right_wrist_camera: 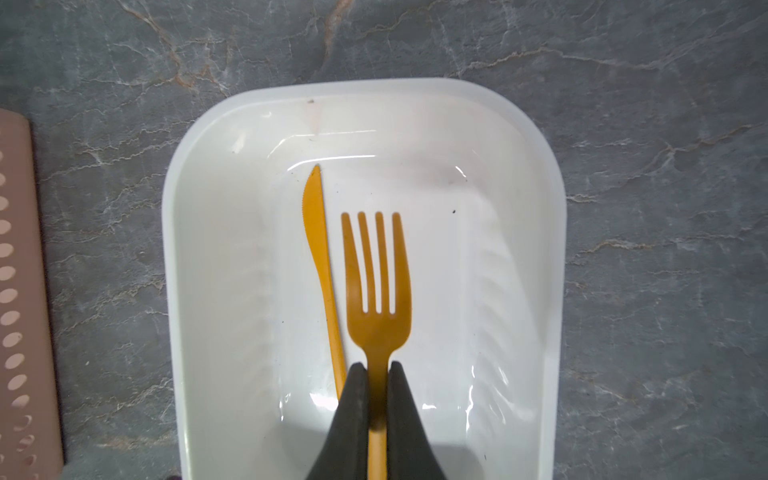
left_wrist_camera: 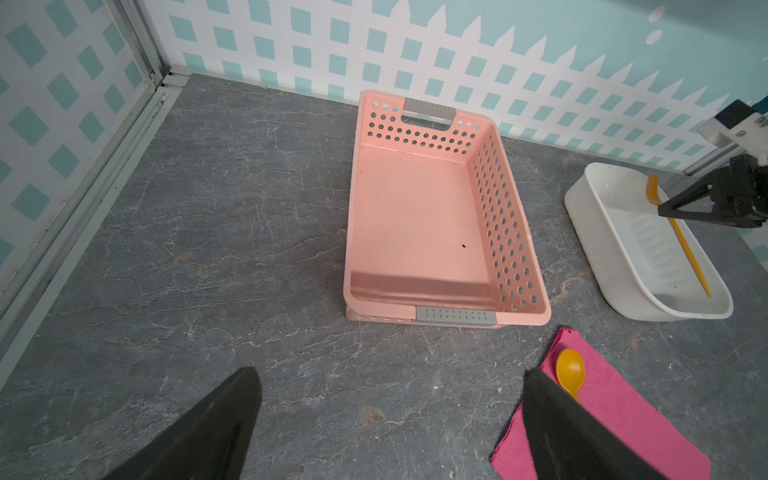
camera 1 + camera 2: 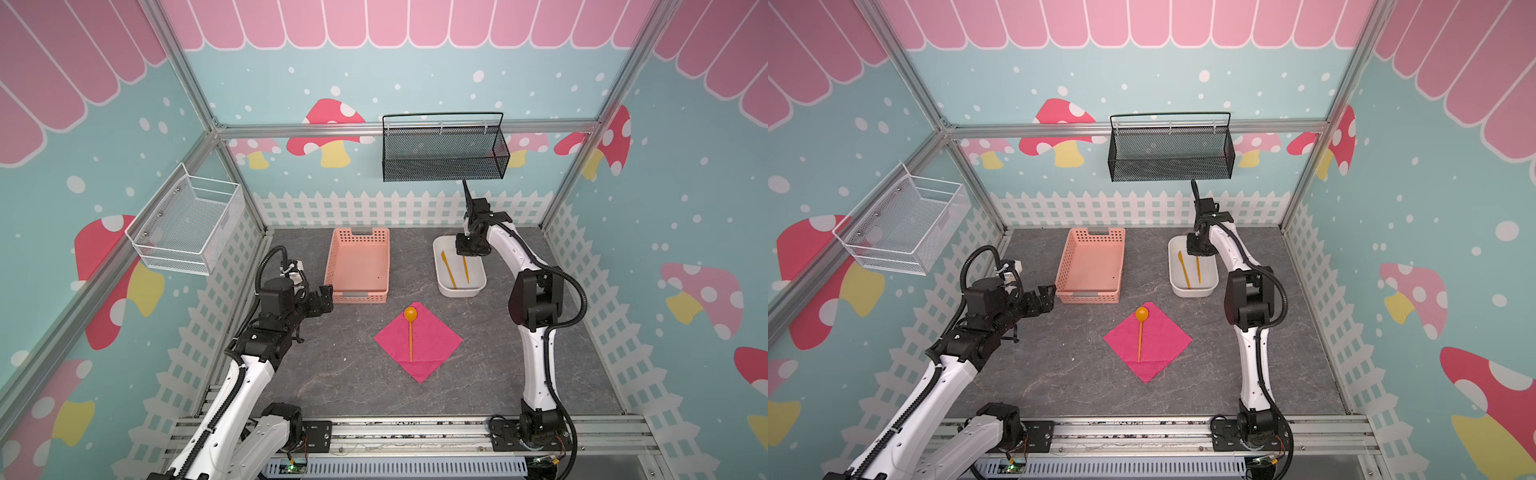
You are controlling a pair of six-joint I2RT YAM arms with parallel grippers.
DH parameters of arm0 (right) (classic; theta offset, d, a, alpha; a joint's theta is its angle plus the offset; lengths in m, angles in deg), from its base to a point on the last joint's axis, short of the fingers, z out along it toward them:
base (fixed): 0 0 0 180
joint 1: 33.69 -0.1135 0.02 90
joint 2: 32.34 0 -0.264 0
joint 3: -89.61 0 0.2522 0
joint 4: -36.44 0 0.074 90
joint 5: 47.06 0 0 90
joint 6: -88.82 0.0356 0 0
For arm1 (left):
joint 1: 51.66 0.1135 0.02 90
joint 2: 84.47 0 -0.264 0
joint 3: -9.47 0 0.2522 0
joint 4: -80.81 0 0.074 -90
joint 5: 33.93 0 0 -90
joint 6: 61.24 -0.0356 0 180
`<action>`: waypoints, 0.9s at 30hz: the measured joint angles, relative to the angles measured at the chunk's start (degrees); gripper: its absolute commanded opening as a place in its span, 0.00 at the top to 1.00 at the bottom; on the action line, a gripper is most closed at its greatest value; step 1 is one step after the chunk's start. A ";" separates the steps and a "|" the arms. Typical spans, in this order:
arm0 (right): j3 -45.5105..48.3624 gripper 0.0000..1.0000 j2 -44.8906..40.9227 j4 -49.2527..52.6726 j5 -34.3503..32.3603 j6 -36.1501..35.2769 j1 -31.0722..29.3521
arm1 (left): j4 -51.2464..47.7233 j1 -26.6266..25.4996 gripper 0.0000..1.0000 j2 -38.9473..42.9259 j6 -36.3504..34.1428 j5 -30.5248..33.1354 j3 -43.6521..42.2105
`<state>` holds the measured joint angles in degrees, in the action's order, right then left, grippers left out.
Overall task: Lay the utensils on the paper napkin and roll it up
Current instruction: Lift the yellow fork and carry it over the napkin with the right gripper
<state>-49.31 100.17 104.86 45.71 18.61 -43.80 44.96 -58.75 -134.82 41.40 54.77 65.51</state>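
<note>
Though slim-handled, the orange fork (image 1: pixel 376 291) has four tines.

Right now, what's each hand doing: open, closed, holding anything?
Left hand: open, holding nothing.
Right hand: closed on the slim orange-yellow plastic fork.

We see robot lab cell: aluminium-profile frame (image 3: pixel 266 132), printed mushroom-and-fence wall panels (image 3: pixel 685 249), left arm (image 3: pixel 245 386) and right arm (image 3: pixel 536 374) bolted to base rail (image 3: pixel 415 434), stone-look tabletop (image 3: pixel 340 374), black mesh basket (image 3: pixel 444 164) hung on frame.
</note>
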 measured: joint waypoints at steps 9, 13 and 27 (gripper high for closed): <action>7.45 0.91 -6.64 2.01 1.81 0.15 -0.07 | 0.00 0.00 0.01 0.00 0.00 0.00 0.00; 13.22 0.91 -10.86 1.07 1.84 0.15 -0.07 | 0.00 0.00 0.01 -0.02 0.02 -0.07 0.00; 40.09 0.91 -31.52 -7.41 3.13 2.21 -2.91 | 0.02 0.13 0.01 -0.48 0.02 -0.66 0.00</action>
<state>-9.22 68.65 97.45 48.83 20.82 -46.71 44.98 -58.62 -135.30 41.42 54.12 65.51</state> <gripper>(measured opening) 0.095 0.994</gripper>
